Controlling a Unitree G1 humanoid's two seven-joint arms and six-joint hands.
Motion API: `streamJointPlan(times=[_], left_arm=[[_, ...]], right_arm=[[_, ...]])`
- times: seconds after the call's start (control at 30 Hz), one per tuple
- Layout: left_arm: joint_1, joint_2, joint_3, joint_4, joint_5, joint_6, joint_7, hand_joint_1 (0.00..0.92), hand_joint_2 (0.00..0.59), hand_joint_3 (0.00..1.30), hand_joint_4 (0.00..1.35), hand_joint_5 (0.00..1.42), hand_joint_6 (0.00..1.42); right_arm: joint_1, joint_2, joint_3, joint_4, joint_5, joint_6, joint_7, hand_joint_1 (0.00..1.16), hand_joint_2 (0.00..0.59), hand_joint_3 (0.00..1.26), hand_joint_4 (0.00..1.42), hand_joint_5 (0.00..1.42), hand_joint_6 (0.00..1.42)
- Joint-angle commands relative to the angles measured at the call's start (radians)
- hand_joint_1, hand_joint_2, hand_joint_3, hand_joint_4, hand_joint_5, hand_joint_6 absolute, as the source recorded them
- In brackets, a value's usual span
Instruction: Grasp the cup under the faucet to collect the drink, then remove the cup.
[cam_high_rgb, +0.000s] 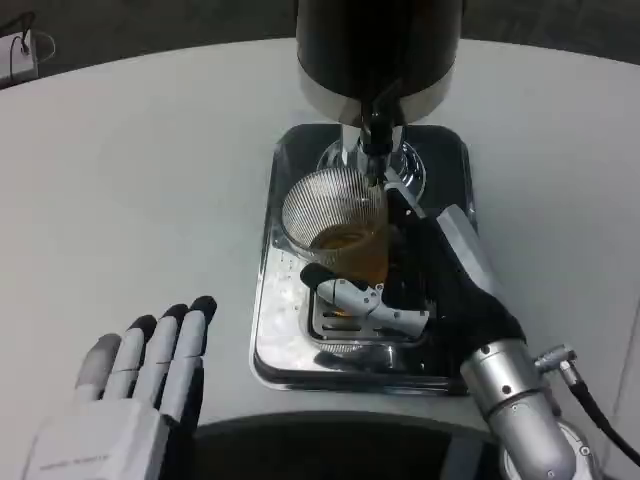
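Observation:
A clear ribbed cup (335, 228) holding amber drink is held above the silver drip tray (272, 330), just under the black faucet (377, 135) of the dark dispenser (378, 50). My right hand (420, 285) reaches in from the lower right and wraps its fingers around the cup's lower part. My left hand (150, 375) is held above the white table at the lower left, fingers together and stretched out, holding nothing, well apart from the tray.
The tray's grille (345, 325) lies in front of the cup. A small white object with a cable (20, 55) sits at the far left table edge. A dark curved edge (330, 425) runs along the table's front.

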Motion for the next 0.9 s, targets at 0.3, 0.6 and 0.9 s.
streamJointPlan(times=[0.3,0.6,0.9], left_arm=[[-0.007,-0.005,0.028,-0.008,-0.036,0.022,-0.031,0.000,0.147,0.00,0.00,0.00,0.00],[-0.017,-0.004,0.051,-0.017,-0.049,0.032,-0.051,0.000,0.147,0.00,0.00,0.00,0.00],[-0.066,0.003,0.057,0.006,-0.064,0.043,-0.077,0.000,0.147,0.00,0.00,0.00,0.00]], right_arm=[[-0.026,0.041,0.027,0.088,-0.010,0.027,-0.021,0.76,0.184,0.15,0.24,0.27,0.37],[-0.041,0.083,-0.006,0.137,0.016,0.048,-0.079,0.92,0.210,0.41,0.56,0.61,0.95],[-0.038,0.102,-0.055,0.146,0.049,0.043,-0.142,1.10,0.229,0.70,0.87,1.00,1.39]])
